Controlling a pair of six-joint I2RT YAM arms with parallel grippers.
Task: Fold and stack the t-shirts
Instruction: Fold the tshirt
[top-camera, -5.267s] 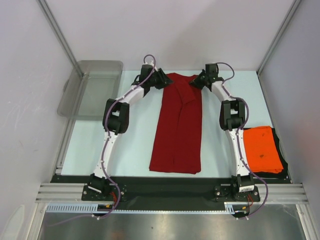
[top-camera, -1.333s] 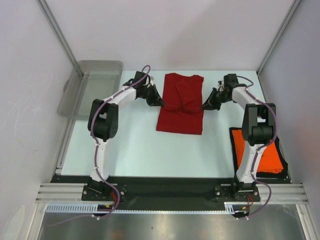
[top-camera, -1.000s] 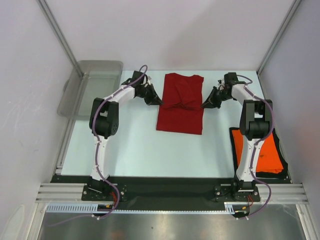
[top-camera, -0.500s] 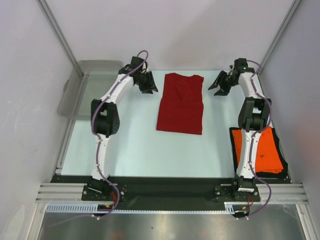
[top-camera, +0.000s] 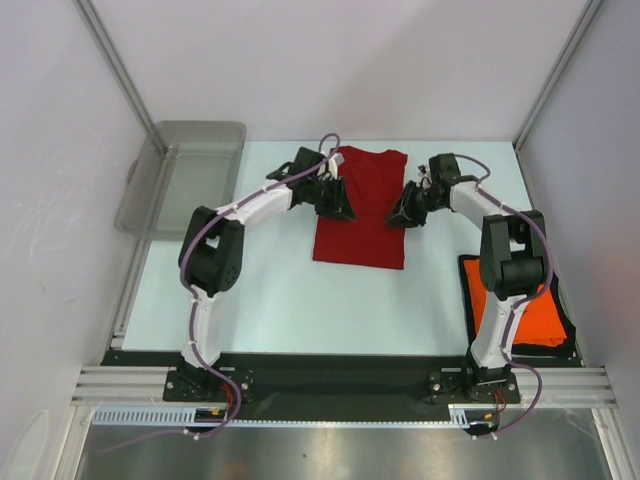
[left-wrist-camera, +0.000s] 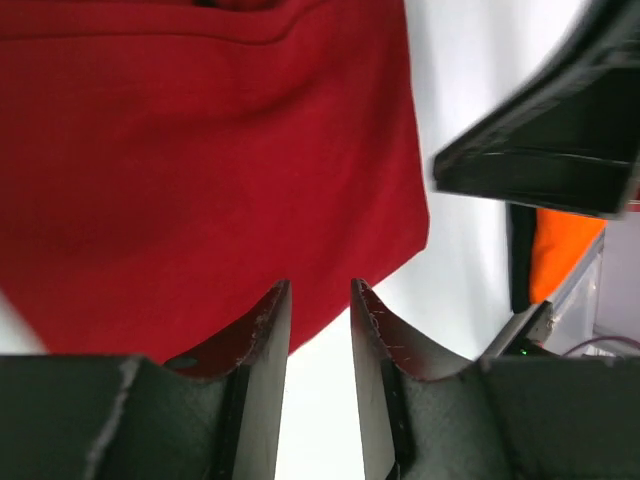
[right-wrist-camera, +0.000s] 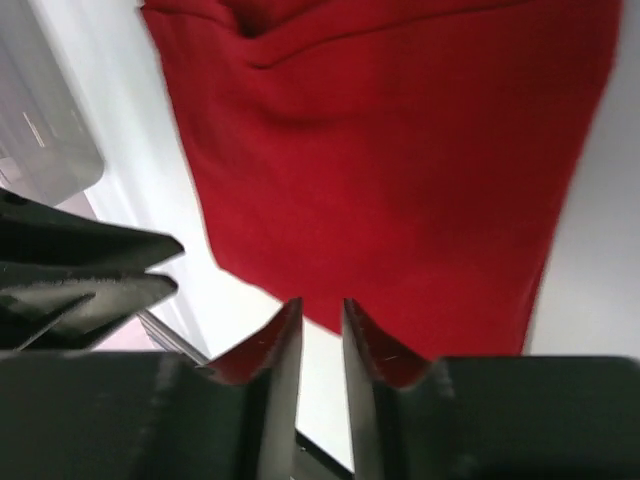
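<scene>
The left pincer (left-wrist-camera: 318, 290) and the right pincer (right-wrist-camera: 321, 303) hung narrowly parted and empty at the dark red t-shirt's (top-camera: 360, 225) sides. They might have caught only the top layer, dragging the fold open.

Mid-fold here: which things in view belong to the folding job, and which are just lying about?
Part of the job:
- dark red t-shirt, folded, centre of the table
- orange t-shirt, folded, near right edge, partly behind the right arm

Just lying about:
- grey plastic tub, far left
</scene>
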